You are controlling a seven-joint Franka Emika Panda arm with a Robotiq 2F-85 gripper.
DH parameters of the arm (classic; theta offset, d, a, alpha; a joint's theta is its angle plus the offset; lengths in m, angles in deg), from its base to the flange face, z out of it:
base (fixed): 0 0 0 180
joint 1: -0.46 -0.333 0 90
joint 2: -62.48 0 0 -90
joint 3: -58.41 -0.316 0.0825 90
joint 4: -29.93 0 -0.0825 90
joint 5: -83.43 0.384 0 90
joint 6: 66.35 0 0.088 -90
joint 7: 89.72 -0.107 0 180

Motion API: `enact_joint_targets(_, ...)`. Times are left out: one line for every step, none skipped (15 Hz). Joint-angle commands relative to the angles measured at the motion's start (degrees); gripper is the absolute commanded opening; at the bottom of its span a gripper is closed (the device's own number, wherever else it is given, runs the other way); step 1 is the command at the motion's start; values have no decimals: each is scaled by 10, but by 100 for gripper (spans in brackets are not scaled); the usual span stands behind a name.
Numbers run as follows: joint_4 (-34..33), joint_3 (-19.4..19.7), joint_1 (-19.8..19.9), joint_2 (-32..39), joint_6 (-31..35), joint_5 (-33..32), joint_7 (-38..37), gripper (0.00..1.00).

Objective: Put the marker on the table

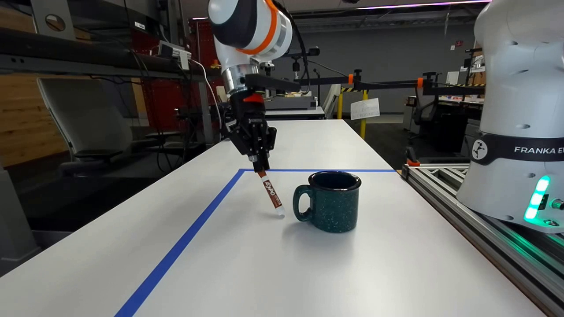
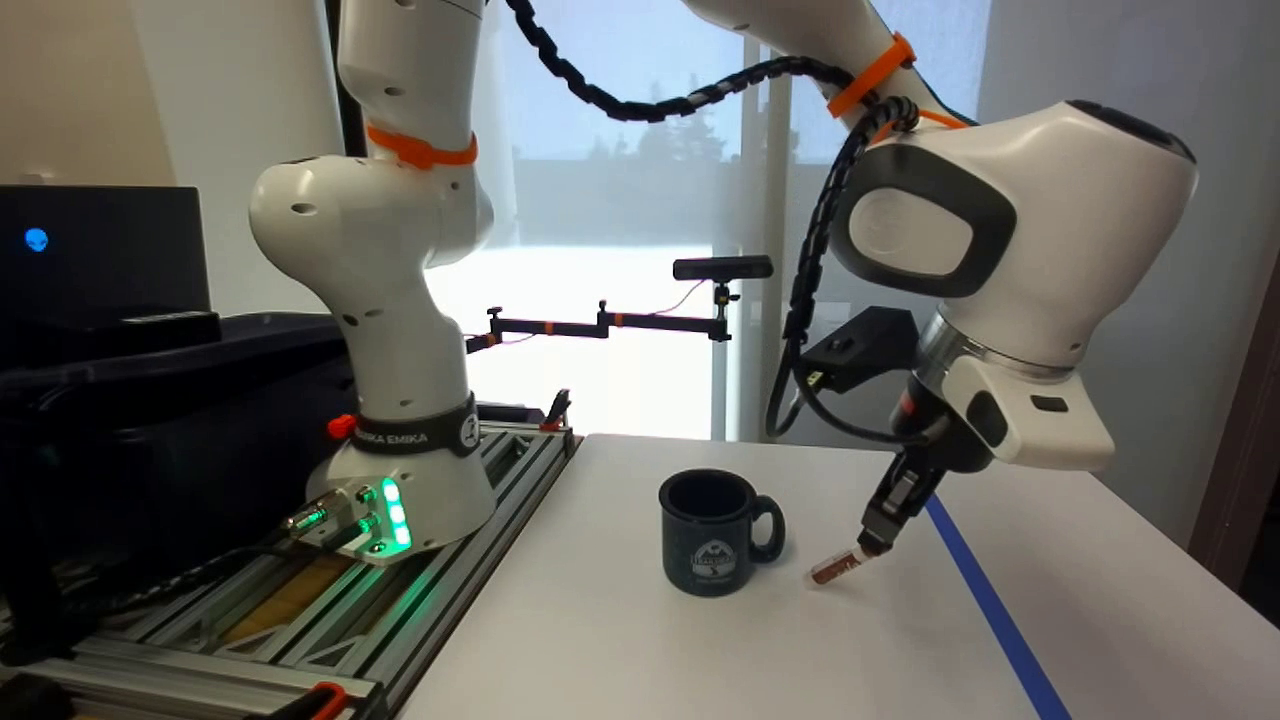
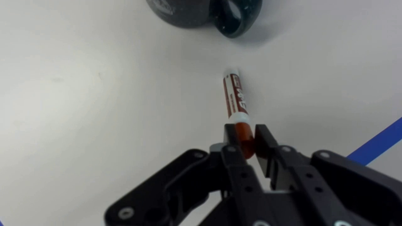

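The marker (image 1: 272, 192) has a white and reddish-brown body and a reddish-brown cap. My gripper (image 1: 261, 166) is shut on the cap end, as the wrist view shows between the fingertips (image 3: 245, 128). The marker (image 3: 235, 94) slants down, its white end at or just above the white table (image 1: 396, 268); I cannot tell whether it touches. In an exterior view the marker (image 2: 837, 567) points toward the mug's handle side, apart from the mug. The fingertips (image 2: 876, 540) are above the tabletop (image 2: 600, 650).
A dark teal mug (image 1: 335, 207) stands upright close to the marker's white end; its handle side shows in the wrist view (image 3: 188, 14). Blue tape (image 1: 189, 237) marks the tabletop. The grey rail (image 2: 480, 560) with the white robot base (image 2: 420, 500) runs along one table edge.
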Motion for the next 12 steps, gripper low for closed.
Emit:
enact_joint_targets(7, 0, -1, 15, 54, -18, -5, 5)
enact_joint_targets(10, 1, -2, 18, 68, -25, -6, 5)
enact_joint_targets(13, 2, -4, 23, 88, -36, -8, 5)
enact_joint_targets(18, 5, -7, 26, 110, -49, -12, 5)
enact_joint_targets(20, 5, -7, 30, 125, -57, -13, 5)
enact_joint_targets(25, 7, -10, 32, 147, -73, -14, 5)
enact_joint_targets(31, 9, -12, 34, 167, -85, -16, 5)
enact_joint_targets(38, 9, -13, 36, 181, -95, -17, 5)
enact_joint_targets(46, 9, -13, 37, 201, -104, -14, 5)
enact_joint_targets(56, 8, -13, 38, 224, -111, -10, 5)
enact_joint_targets(67, 7, -13, 39, 250, -116, -7, 5)
enact_joint_targets(76, 5, -13, 39, 268, -120, -5, 5)
